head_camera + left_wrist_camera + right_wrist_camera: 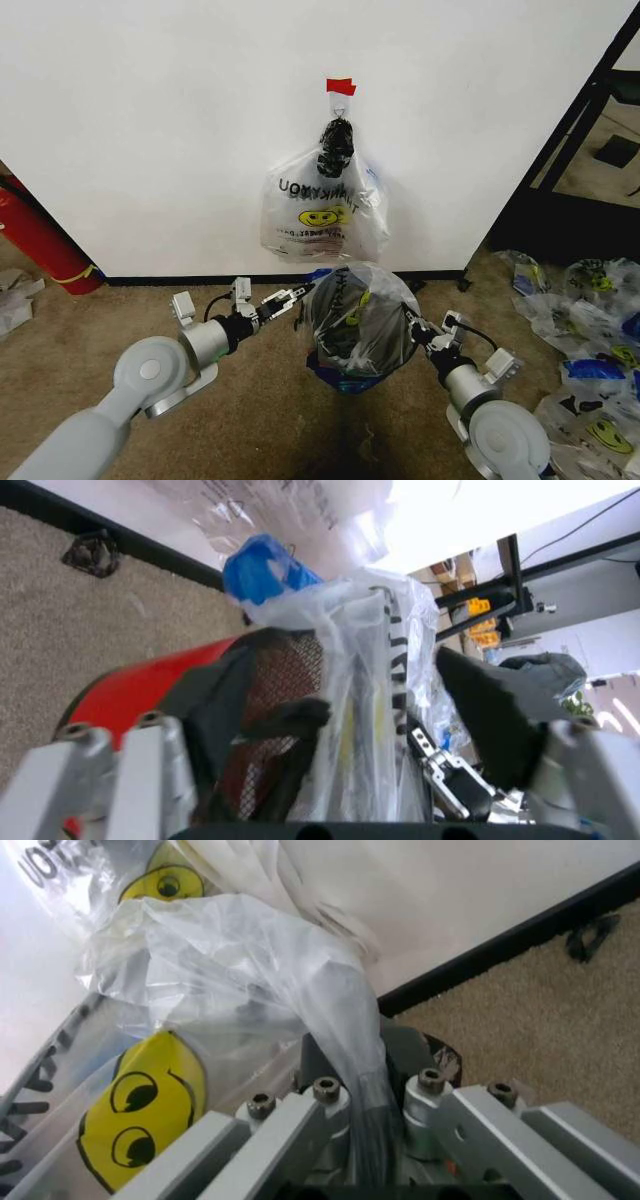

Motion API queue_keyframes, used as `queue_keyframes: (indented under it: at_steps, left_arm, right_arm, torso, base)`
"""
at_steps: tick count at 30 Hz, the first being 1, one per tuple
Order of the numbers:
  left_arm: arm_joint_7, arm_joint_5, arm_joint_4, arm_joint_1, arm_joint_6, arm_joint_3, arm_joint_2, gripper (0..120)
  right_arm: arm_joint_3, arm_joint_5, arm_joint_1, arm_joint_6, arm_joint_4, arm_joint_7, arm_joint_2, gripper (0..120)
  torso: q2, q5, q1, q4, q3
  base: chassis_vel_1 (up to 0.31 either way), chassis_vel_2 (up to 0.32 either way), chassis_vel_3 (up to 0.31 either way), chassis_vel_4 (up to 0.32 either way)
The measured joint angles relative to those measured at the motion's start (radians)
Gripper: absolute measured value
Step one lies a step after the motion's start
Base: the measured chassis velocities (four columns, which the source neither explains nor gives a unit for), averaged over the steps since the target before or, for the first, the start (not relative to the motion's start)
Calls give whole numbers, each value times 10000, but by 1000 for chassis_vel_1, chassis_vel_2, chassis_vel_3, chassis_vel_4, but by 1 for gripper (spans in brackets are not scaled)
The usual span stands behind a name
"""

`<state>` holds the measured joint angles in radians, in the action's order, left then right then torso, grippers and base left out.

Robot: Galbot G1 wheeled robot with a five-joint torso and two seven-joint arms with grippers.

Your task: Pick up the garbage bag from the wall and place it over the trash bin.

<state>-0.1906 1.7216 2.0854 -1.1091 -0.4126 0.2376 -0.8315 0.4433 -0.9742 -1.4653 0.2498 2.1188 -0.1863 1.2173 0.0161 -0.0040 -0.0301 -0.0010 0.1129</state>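
**Bag stretched over the bin from both sides**

The right gripper [365, 1140] is pinched shut on a twist of the garbage bag [358, 318]. The left gripper [330, 727] stands open astride the trash bin [270, 705] rim and film, likely spreading it. The bag drapes over the bin, below the bundle [320, 205] on the wall [150, 120].

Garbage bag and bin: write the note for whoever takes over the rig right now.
Left gripper: open at the bin's left rim, bag edge between its fingers.
Right gripper: shut on the garbage bag, at the bin's right rim.
Garbage bag: off the wall, draped over the trash bin.
Bundle hangs on the hook.
Done: bag picked, brought over bin.
Left: seat it around the rim, release.
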Motion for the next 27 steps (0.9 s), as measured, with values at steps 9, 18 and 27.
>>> queue_keyframes:
  at_steps: [9,18,27]
  left_arm:
    - [48,-159,60,-89,66,-43,6,39]
    - [5,-306,121,-120,145,-61,40,4]
    - [-44,-708,7,-259,342,-109,-16,0]
  right_arm:
    - [-32,26,0,-2,11,2,45,1]
    - [-36,53,-48,-4,92,-7,77,1]
    - [-50,258,-82,-19,144,-1,82,1]
  torso:
    - [0,0,1,1,0]
    - [0,0,0,1,-1]
    - [0,-1,1,1,0]
  base:
    - [0,0,0,0]
    - [0,0,0,0]
    - [0,0,0,0]
